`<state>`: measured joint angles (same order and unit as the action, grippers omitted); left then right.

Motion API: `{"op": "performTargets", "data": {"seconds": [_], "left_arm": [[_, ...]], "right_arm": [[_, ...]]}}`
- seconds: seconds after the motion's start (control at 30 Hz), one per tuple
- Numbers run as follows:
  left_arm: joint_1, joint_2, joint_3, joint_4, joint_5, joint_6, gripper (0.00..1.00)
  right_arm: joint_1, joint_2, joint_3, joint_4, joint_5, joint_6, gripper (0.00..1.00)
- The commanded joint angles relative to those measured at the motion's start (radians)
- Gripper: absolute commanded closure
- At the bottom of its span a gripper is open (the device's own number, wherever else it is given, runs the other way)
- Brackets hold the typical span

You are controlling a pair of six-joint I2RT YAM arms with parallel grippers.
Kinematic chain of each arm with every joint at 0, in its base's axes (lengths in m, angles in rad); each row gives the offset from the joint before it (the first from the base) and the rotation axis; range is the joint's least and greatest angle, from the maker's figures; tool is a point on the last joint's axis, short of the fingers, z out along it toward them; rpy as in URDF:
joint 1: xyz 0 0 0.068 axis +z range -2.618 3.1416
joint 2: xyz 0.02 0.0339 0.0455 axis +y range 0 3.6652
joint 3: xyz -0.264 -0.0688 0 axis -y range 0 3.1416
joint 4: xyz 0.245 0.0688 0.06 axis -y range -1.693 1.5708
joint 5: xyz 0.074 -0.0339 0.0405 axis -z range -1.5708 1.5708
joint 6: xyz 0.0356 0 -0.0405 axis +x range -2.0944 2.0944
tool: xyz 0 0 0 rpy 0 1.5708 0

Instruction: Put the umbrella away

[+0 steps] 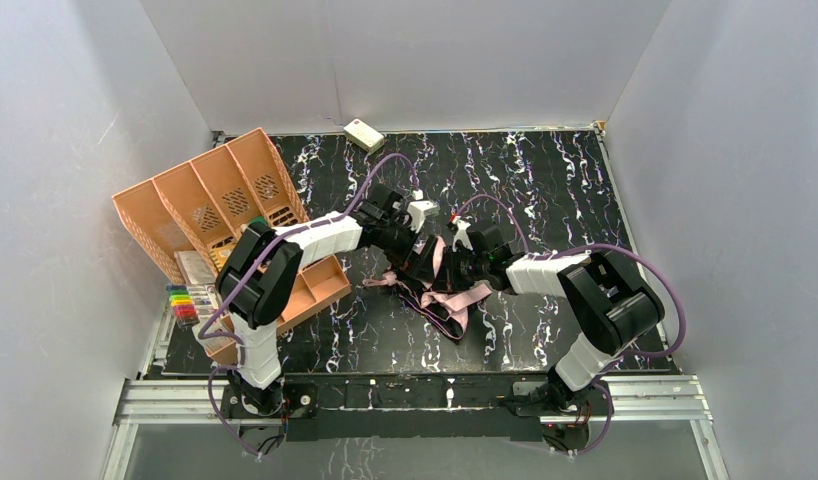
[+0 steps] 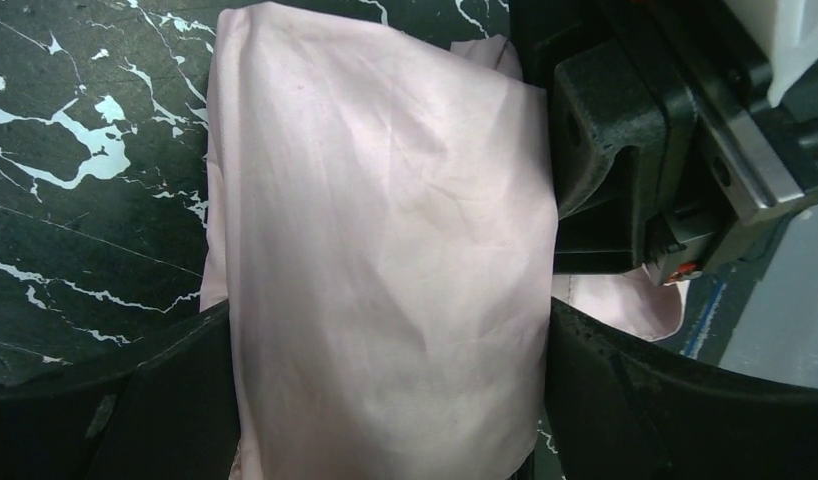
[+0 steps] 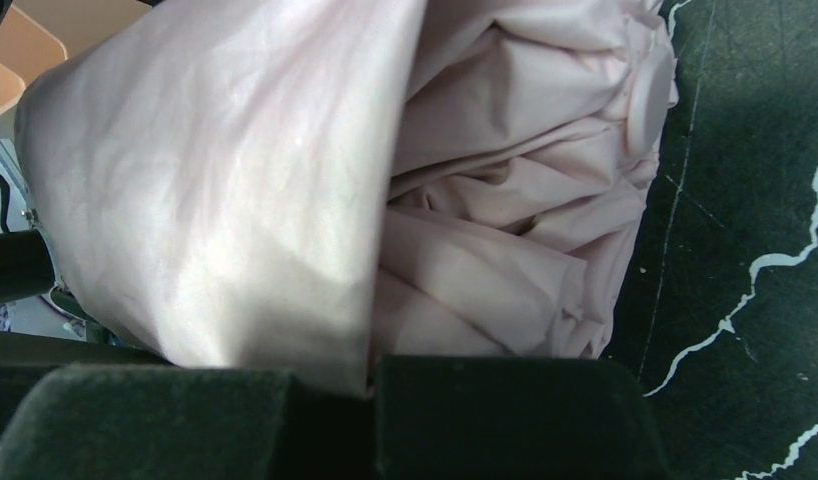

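Umbrella [image 1: 447, 300] gripped by right claw [image 3: 372, 385]

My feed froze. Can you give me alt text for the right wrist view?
The right gripper pinches a fold of the umbrella, whose crumpled pink fabric fills most of the frame. A round pink disc shows at the bundle's upper right, beside the black, white-veined table.
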<state>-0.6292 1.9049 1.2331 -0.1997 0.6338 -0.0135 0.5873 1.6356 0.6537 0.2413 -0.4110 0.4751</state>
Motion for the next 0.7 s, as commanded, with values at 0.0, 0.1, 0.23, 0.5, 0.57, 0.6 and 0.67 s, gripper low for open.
{"op": "performTargets", "data": {"seconds": [0.0,0.1,0.23,0.5,0.57,0.6,0.67], "left_arm": [[-0.052,0.005,-0.062,-0.139,-0.016,0.039,0.03],[-0.054,0.008,-0.076,-0.139,-0.035,0.061,0.12],[-0.066,0.021,-0.086,-0.153,-0.082,0.095,0.31],[-0.077,0.038,-0.097,-0.154,-0.15,0.135,0.6],[-0.079,0.039,-0.095,-0.154,-0.161,0.145,0.67],[-0.079,0.039,-0.092,-0.154,-0.168,0.15,0.7],[-0.082,0.04,-0.083,-0.154,-0.177,0.16,0.76]], "right_arm": [[0.006,0.055,-0.051,-0.146,0.071,-0.038,1.0],[0.005,0.05,-0.055,-0.144,0.074,-0.034,1.0],[0.006,0.02,-0.065,-0.126,0.064,-0.029,1.0],[0.005,-0.107,-0.085,-0.081,-0.031,-0.049,0.89],[0.006,-0.154,-0.088,-0.101,-0.02,-0.046,0.82],[0.006,-0.173,-0.088,-0.115,-0.009,-0.044,0.8],[0.006,-0.209,-0.083,-0.149,0.018,-0.041,0.76]]}}
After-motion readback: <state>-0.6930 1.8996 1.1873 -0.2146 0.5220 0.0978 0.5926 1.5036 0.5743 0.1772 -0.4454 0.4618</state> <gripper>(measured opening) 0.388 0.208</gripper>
